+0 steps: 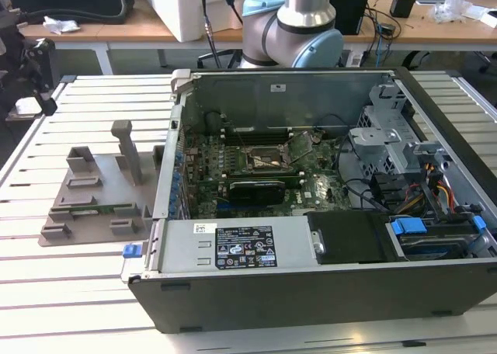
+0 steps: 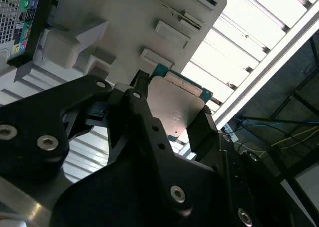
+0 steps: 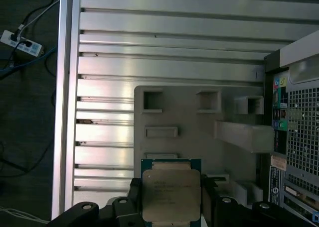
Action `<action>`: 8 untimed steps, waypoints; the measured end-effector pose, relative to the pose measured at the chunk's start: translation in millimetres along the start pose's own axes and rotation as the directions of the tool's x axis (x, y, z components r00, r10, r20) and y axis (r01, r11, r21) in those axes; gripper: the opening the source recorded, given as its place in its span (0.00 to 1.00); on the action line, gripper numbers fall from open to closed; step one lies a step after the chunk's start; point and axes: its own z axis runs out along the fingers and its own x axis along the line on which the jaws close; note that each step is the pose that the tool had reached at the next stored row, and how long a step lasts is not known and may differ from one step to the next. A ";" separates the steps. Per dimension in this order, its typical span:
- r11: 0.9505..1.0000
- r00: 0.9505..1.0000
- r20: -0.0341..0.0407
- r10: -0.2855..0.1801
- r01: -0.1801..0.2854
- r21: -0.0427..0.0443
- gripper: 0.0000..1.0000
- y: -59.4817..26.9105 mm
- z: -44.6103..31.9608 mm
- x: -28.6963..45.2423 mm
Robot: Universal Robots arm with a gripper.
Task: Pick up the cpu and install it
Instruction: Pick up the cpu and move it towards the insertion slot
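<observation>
A slatted metal worktop (image 1: 70,292) is carrying an open computer case (image 1: 326,292) and, on the exterior view's left, a grey fixture plate (image 1: 81,214); wooden desks (image 1: 101,29) are standing behind it. In both wrist views the cpu (image 3: 171,194) is sitting between the black fingers of the end effector (image 2: 174,110), over the fixture plate. The end effector is pinching the cpu by two opposite edges, its silver top facing the cameras.

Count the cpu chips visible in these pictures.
1: the cpu, held in the claw in both wrist views, above the grey fixture plate. Others may hide inside the case.
</observation>
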 end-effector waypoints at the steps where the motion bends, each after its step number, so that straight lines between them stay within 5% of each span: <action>1: 1.000 1.000 0.000 0.000 0.000 0.000 0.55 0.0 0.0 0.0; 5: 1.000 1.000 0.000 0.000 0.000 0.000 0.55 -0.2 0.2 -7.0; 8: 1.000 1.000 0.000 0.000 0.000 0.000 0.55 -1.1 0.7 -29.2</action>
